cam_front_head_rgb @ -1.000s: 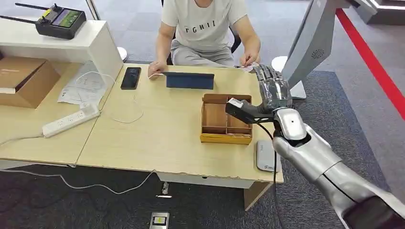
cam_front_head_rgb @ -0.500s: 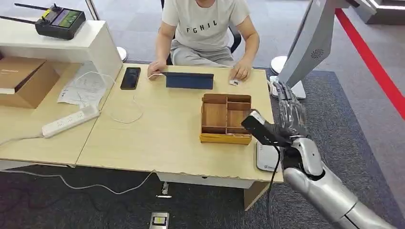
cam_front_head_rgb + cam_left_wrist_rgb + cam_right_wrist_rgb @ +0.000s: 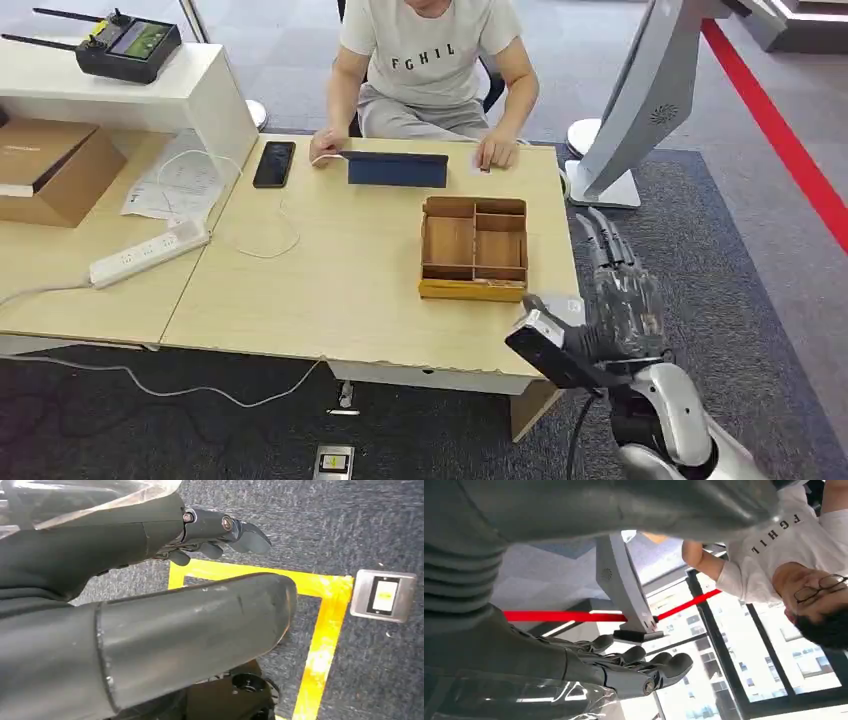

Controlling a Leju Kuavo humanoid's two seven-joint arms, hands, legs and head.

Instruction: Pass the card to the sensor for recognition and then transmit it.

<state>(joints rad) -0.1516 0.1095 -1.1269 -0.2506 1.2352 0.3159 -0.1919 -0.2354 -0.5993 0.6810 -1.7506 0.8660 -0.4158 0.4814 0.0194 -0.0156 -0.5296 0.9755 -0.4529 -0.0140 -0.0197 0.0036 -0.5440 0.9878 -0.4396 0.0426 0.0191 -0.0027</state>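
Head view: we see the right hand (image 3: 622,300) raised just off the table's (image 3: 340,290) near right corner, fingers straight and spread, nothing in it. A sliver of the grey sensor pad (image 3: 572,303) shows behind it at the table edge. The card (image 3: 481,165) looks to us like a small pale scrap on the far edge of the table, under the fingertips of the person's hand (image 3: 497,150). It is mostly covered and too small to make out any print or its exact shape. The person (image 3: 430,60), in a white T-shirt, sits across the table. The wooden tray (image 3: 472,291) with compartments sits between the right hand and the dark blue tablet (image 3: 397,169). A black phone (image 3: 273,163) lies beside the tablet, and a white power strip (image 3: 148,253) is further left.

Left wrist view: the left hand (image 3: 165,580) hangs over dark carpet, with its thick thumb and dark fingers (image 3: 245,534) stretched out and apart, empty. Yellow floor tape (image 3: 320,645) and a metal floor socket (image 3: 382,595) lie below.

Right wrist view: right hand fingers (image 3: 649,667) are loosely extended with a gap to the thumb, holding nothing. Beyond them are a grey stand (image 3: 624,590), a red stripe (image 3: 559,616) and the person.
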